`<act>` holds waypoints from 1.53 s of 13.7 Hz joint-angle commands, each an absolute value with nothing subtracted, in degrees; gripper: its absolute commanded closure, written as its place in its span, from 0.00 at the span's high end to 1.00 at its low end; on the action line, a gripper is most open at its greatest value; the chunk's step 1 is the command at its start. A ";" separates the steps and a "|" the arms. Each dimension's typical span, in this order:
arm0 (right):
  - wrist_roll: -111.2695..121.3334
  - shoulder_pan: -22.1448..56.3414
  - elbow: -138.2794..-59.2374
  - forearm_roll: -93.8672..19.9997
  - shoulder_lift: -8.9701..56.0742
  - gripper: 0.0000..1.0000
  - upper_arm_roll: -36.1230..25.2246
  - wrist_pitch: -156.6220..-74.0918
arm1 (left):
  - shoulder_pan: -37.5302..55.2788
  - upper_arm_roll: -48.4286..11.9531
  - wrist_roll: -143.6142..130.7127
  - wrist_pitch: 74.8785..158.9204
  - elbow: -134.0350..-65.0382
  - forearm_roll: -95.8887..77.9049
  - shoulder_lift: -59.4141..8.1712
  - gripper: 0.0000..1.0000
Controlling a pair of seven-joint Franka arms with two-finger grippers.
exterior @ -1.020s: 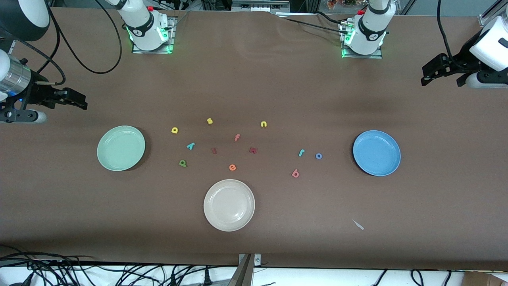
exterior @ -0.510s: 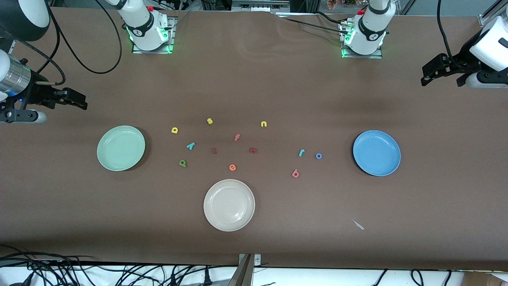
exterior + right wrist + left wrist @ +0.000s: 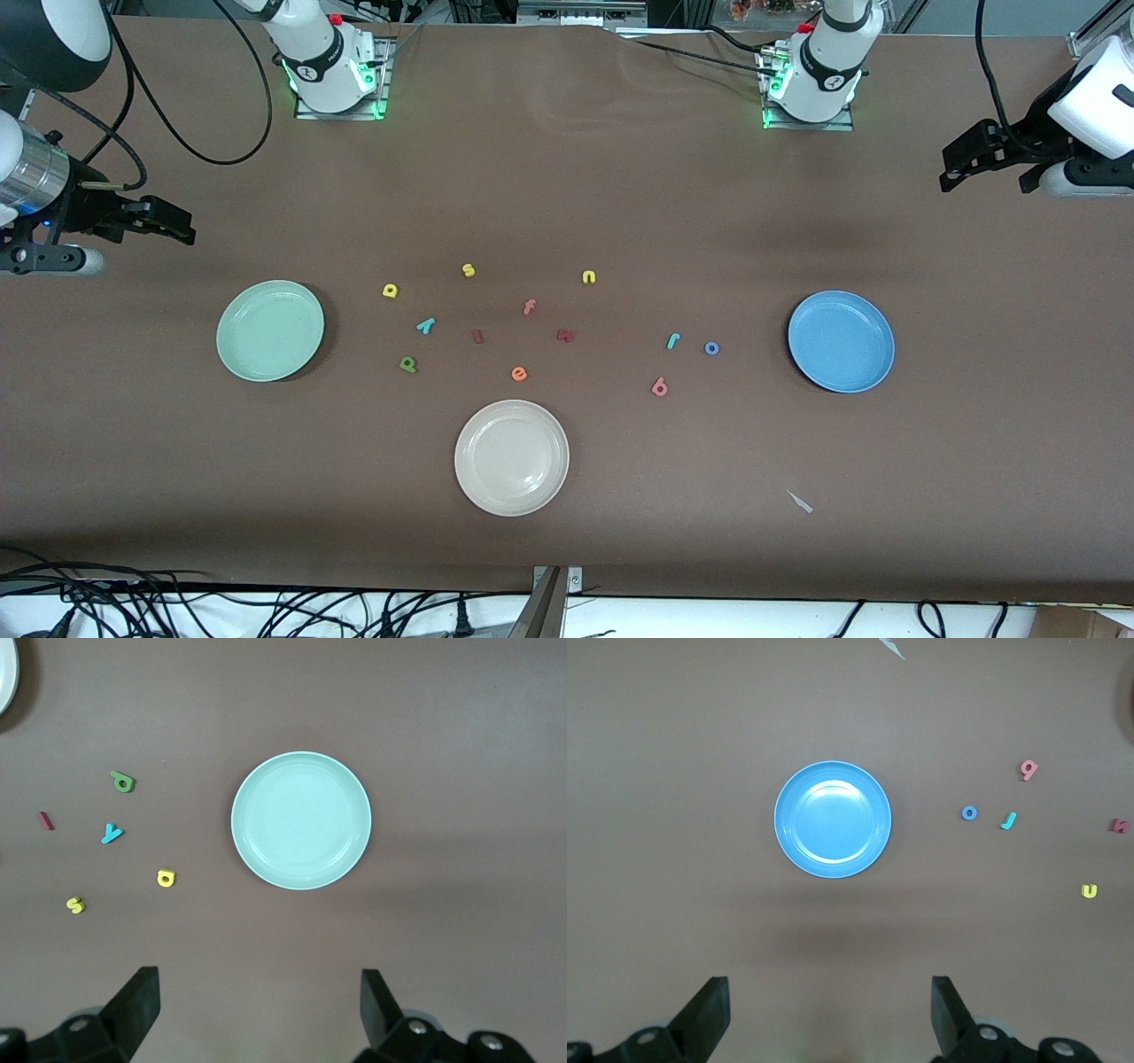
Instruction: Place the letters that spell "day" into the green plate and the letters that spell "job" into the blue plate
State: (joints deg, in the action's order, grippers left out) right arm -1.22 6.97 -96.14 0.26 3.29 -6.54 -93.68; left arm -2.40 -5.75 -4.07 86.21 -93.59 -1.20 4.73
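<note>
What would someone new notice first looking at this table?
Three round plates stand out: a green plate toward the right arm's end, a blue plate toward the left arm's end, and a cream-white plate nearest the front camera. Between them lies a scatter of tiny foam letters, none yet on any plate.
</note>
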 commanded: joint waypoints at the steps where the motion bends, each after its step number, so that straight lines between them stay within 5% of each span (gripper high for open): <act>1: -0.18 6.68 -96.15 -0.62 3.08 1.00 -6.50 -93.51 | -2.37 -6.15 -4.66 84.73 -91.85 -0.09 4.13 1.00; 21: -0.18 6.94 -96.42 -0.62 2.99 1.00 -6.15 -93.08 | -2.37 -6.15 -4.66 84.73 -91.85 -0.09 4.13 1.00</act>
State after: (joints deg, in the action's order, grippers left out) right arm -1.22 7.08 -96.20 0.23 3.33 -6.24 -93.57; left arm -2.39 -5.85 -4.06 86.21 -93.59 -1.20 4.73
